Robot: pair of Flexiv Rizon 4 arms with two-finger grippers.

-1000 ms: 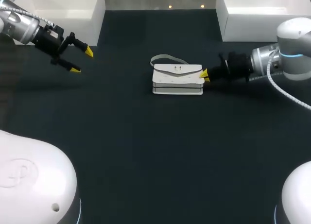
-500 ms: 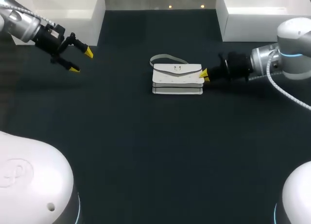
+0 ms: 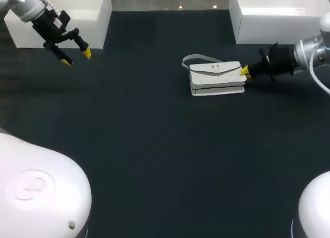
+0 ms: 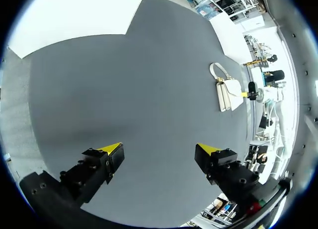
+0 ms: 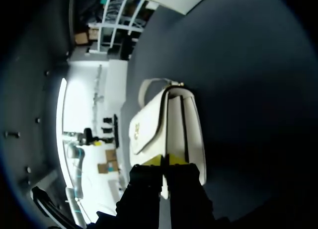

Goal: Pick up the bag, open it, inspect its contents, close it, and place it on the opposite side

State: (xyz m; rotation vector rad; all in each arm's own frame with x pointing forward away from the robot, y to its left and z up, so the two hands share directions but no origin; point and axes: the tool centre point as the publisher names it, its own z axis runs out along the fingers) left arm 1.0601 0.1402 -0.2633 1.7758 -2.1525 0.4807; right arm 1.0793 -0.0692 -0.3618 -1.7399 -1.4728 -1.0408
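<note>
White bag (image 3: pixel 216 79) pinched endwise by the horizontal right gripper (image 3: pixel 245 72)

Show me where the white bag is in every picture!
Head view: white bag right of the middle, at the right pincer.
Left wrist view: small, far ahead of the open left pincer.
Right wrist view: close up, nipped in the right pincer.
Shared landmark: its looped strap.

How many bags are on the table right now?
1. The white bag lies on the dark table, right of the middle, with the right gripper shut on its end. No other bag shows in any view.
</note>
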